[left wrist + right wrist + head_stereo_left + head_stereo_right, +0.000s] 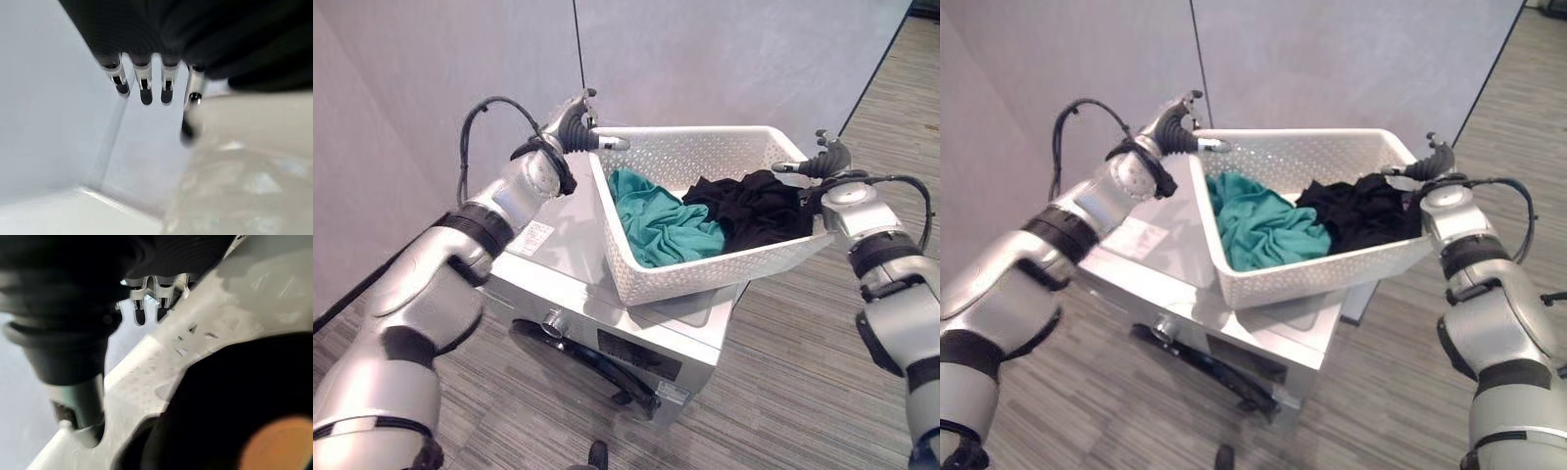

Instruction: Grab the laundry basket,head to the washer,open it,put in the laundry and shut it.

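Observation:
A white perforated laundry basket (705, 274) sits tilted on top of the white washer (558, 235), overhanging its right side. Inside lie a teal garment (656, 220) and black clothes (754, 211). My left hand (576, 127) is at the basket's far left corner, thumb (191, 105) over the rim and fingers (145, 85) outside the wall. My right hand (829, 157) holds the right end the same way: thumb (80, 401) on the rim (195, 352), fingers behind the wall. The washer's dark round door (587, 362) faces front, below the basket.
Grey wall panels (431, 88) stand close behind and to the left of the washer. Striped grey floor (803, 372) stretches out to the right and in front. A dark vertical strip (876, 69) edges the wall at far right.

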{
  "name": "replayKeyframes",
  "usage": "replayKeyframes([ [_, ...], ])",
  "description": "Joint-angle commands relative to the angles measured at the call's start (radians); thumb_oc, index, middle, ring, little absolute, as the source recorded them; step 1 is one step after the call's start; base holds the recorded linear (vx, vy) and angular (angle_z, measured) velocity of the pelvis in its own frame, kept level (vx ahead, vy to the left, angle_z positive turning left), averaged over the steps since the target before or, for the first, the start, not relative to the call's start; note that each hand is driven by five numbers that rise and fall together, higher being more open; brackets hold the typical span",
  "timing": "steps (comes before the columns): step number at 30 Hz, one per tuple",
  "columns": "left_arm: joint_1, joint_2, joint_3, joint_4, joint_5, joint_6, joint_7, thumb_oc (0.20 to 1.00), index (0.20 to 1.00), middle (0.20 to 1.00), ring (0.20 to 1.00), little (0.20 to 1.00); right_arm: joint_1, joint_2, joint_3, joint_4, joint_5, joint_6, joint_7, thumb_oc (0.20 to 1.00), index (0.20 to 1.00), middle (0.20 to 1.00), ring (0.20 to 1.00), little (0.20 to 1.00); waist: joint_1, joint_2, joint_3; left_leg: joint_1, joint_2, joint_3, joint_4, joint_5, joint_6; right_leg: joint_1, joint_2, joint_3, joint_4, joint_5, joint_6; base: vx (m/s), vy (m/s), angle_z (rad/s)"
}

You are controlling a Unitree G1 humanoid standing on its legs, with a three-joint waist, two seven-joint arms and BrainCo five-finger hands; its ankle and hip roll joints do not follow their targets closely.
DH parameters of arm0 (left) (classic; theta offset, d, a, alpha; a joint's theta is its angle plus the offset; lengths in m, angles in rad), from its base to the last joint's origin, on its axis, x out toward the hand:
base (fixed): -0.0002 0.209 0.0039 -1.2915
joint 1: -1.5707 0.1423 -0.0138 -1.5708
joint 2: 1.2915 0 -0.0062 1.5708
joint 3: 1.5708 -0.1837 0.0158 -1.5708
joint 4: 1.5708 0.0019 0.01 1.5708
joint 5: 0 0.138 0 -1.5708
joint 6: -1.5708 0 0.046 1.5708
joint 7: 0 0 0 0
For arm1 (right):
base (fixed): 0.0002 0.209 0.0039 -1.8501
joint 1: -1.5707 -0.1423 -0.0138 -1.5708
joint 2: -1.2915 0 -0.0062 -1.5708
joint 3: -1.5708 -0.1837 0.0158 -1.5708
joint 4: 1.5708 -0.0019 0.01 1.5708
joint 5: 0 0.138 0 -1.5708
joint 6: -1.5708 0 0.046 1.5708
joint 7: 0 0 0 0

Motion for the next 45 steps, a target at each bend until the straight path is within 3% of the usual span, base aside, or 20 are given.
replayKeyframes([
  [1, -0.330, -0.230, 0.020, 0.141, 0.086, -0.035, 0.030, 1.000, 1.000, 1.000, 1.000, 1.000, -0.254, 0.088, 0.047, 0.121, 0.028, -0.014, 0.019, 1.000, 1.000, 1.000, 1.000, 1.000, -0.067, 0.024, 0.225, 0.123, 0.161, 0.032, 0.008, -0.086, -0.159, -0.136, -0.217, 0.013, -0.075, 0.191, 0.119, 0.00, -0.013, -0.17],
  [16, -0.337, -0.234, 0.024, 0.133, 0.040, -0.042, 0.039, 1.000, 1.000, 1.000, 1.000, 1.000, -0.249, 0.129, 0.038, 0.085, 0.103, -0.034, 0.019, 1.000, 1.000, 1.000, 1.000, 1.000, -0.050, -0.002, 0.238, 0.104, 0.178, 0.017, 0.008, -0.075, -0.159, -0.147, -0.205, 0.007, -0.082, 0.196, 0.114, 0.00, -0.006, -0.07],
  [26, -0.336, -0.214, 0.001, 0.115, 0.040, -0.045, 0.031, 1.000, 1.000, 1.000, 1.000, 1.000, -0.244, 0.210, 0.049, 0.053, 0.144, -0.048, 0.034, 1.000, 1.000, 1.000, 1.000, 1.000, -0.006, -0.023, 0.241, 0.103, 0.180, -0.007, 0.009, -0.081, -0.155, -0.152, -0.198, 0.001, -0.075, 0.195, 0.113, 0.00, -0.008, -0.01],
  [28, -0.346, -0.213, -0.001, 0.082, 0.037, -0.048, 0.021, 1.000, 1.000, 1.000, 1.000, 1.000, -0.281, 0.309, 0.025, 0.060, 0.178, -0.063, 0.031, 1.000, 1.000, 1.000, 1.000, 1.000, 0.040, -0.024, 0.259, 0.083, 0.184, -0.032, 0.029, -0.084, -0.151, -0.167, -0.204, -0.013, -0.051, 0.190, 0.112, -0.02, -0.055, -0.17],
  [29, -0.348, -0.214, 0.008, 0.036, 0.047, -0.051, 0.010, 1.000, 1.000, 1.000, 1.000, 1.000, -0.329, 0.395, -0.007, 0.066, 0.237, -0.079, 0.029, 1.000, 1.000, 1.000, 1.000, 1.000, 0.098, -0.032, 0.257, 0.021, 0.200, -0.070, 0.052, -0.077, -0.160, -0.159, -0.196, -0.044, -0.074, 0.191, 0.110, 0.01, -0.096, -0.17],
  [30, -0.344, -0.212, 0.015, 0.034, 0.047, -0.052, 0.015, 1.000, 1.000, 1.000, 1.000, 1.000, -0.329, 0.419, -0.013, 0.056, 0.258, -0.090, 0.030, 1.000, 1.000, 1.000, 1.000, 1.000, 0.118, -0.040, 0.254, -0.001, 0.206, -0.085, 0.062, -0.074, -0.164, -0.150, -0.188, -0.057, -0.088, 0.190, 0.109, 0.04, -0.076, -0.14],
  [39, -0.306, -0.168, 0.002, 0.026, 0.058, -0.056, 0.027, 1.000, 1.000, 1.000, 1.000, 1.000, -0.330, 0.488, -0.020, 0.019, 0.305, -0.125, 0.028, 1.000, 1.000, 1.000, 1.000, 1.000, 0.202, -0.087, 0.244, -0.048, 0.214, -0.163, 0.075, -0.073, -0.166, -0.096, -0.168, -0.124, -0.100, 0.168, 0.104, 0.07, -0.029, 0.28],
  [42, -0.286, -0.157, -0.011, 0.014, 0.032, -0.069, 0.042, 1.000, 1.000, 1.000, 1.000, 1.000, -0.325, 0.533, -0.051, 0.018, 0.360, -0.158, 0.011, 1.000, 1.000, 1.000, 1.000, 1.000, 0.283, -0.124, 0.249, -0.088, 0.205, -0.249, 0.096, -0.084, -0.157, -0.049, -0.162, -0.183, -0.083, 0.138, 0.102, 0.21, -0.030, 0.91],
  [45, -0.273, -0.165, -0.016, 0.028, 0.024, -0.079, 0.054, 1.000, 1.000, 1.000, 1.000, 1.000, -0.320, 0.529, -0.063, 0.037, 0.356, -0.161, 0.003, 1.000, 1.000, 1.000, 1.000, 1.000, 0.311, -0.133, 0.239, -0.104, 0.182, -0.291, 0.102, -0.091, -0.154, -0.015, -0.167, -0.209, -0.079, 0.127, 0.106, 0.16, 0.028, 0.90],
])
